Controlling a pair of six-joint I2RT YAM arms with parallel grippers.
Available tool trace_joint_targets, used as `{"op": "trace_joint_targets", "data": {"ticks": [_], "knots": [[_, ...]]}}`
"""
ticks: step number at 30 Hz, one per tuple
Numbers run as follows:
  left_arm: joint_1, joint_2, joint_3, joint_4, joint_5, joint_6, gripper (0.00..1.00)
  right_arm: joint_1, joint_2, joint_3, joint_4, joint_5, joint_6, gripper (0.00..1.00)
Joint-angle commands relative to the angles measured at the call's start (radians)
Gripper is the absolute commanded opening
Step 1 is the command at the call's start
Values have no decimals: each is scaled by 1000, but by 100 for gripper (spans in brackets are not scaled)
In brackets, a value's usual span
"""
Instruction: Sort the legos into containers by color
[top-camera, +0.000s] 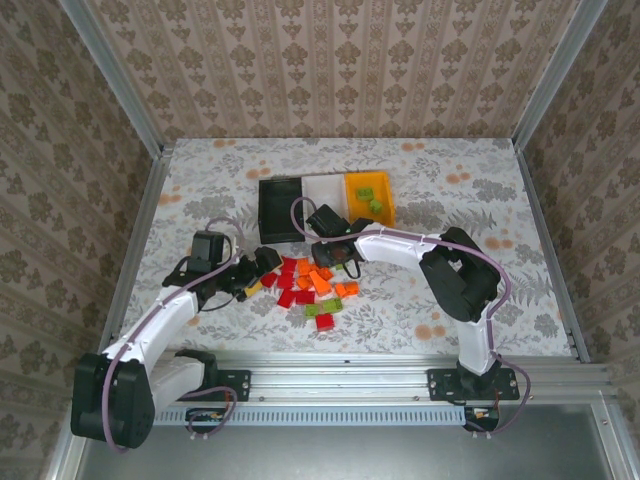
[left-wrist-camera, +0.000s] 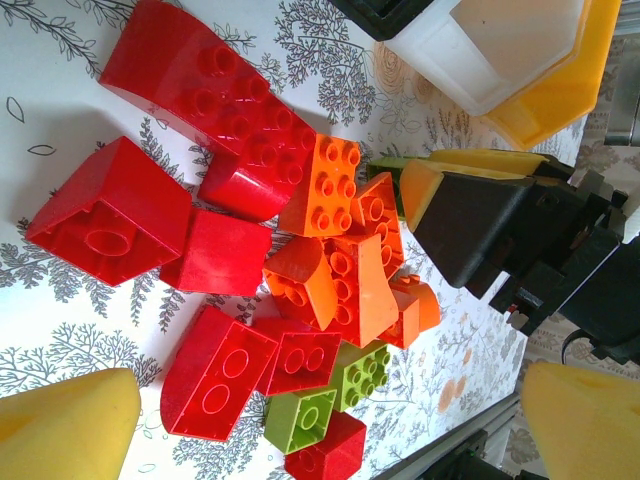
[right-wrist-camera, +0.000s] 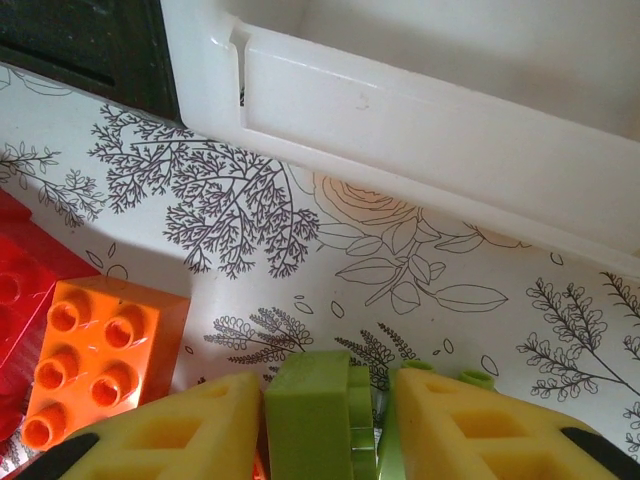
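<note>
Green brick (right-wrist-camera: 312, 420) between the right gripper's part-open fingers, likely bound for the orange-yellow bin (top-camera: 366, 176) holding greens (top-camera: 372, 204) toward the table (top-camera: 200, 190) far edge; left gripper (top-camera: 258, 272) gapes empty by the pile (top-camera: 310, 285).

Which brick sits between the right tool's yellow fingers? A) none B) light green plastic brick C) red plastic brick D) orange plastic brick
B: the right wrist view shows the right tool with its fingers around a small light green plastic brick.
</note>
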Motion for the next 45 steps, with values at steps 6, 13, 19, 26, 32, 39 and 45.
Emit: {"op": "trace_joint_targets", "data": {"ticks": [6,13,19,26,32,39,45], "knots": [[2,-23,4,-17,-4,-5,100,-10,-13,-28,12,-49,24,43],[2,-30,-2,-20,-5,-4,100,-11,18,-11,-3,-25,18,38],[1,-31,-4,-18,-8,-3,100,-9,3,-6,-19,11,5,31],[2,-22,1,-15,-7,-2,100,-6,-54,-5,-19,49,4,29],[2,-21,3,-14,-7,-2,100,-9,-104,6,-27,69,-4,28],[1,-9,13,-20,-11,7,100,-47,-135,51,-49,125,-30,28],[-1,1,52,-100,-67,77,100,-184,-145,103,-63,154,-53,28]]}}
